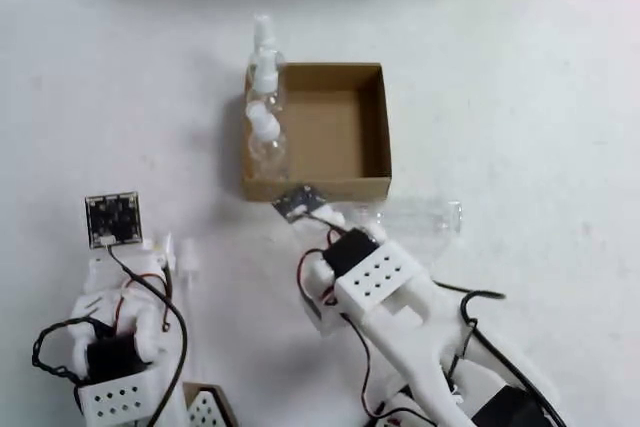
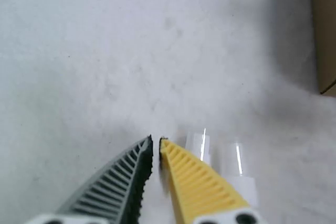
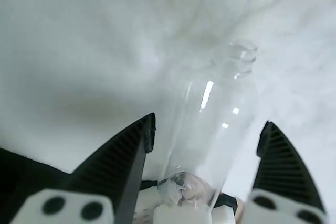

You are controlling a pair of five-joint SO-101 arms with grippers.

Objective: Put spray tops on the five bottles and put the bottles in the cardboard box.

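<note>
The right tool (image 3: 208, 123) is spread wide, its two dark fingers (image 3: 131, 145) standing on either side of a clear bottle (image 3: 220, 98) that lies flat on the white worktop (image 1: 520, 97). The bottle sits between the fingers without being pinched. Its open neck, which has no spray top, points away from the tool. Just beyond this tool's wrist stands the cardboard box (image 1: 330, 127). Three bottles with spray tops (image 1: 266, 137) are lined up along the box's left wall; whether they stand inside or against the wall is unclear. The left tool (image 2: 156, 141) is closed to a hairline gap, grey and yellow tips almost meeting, with nothing between them. Two spray tops (image 2: 201, 148) lie on the worktop just beside its yellow finger (image 2: 194, 182).
</note>
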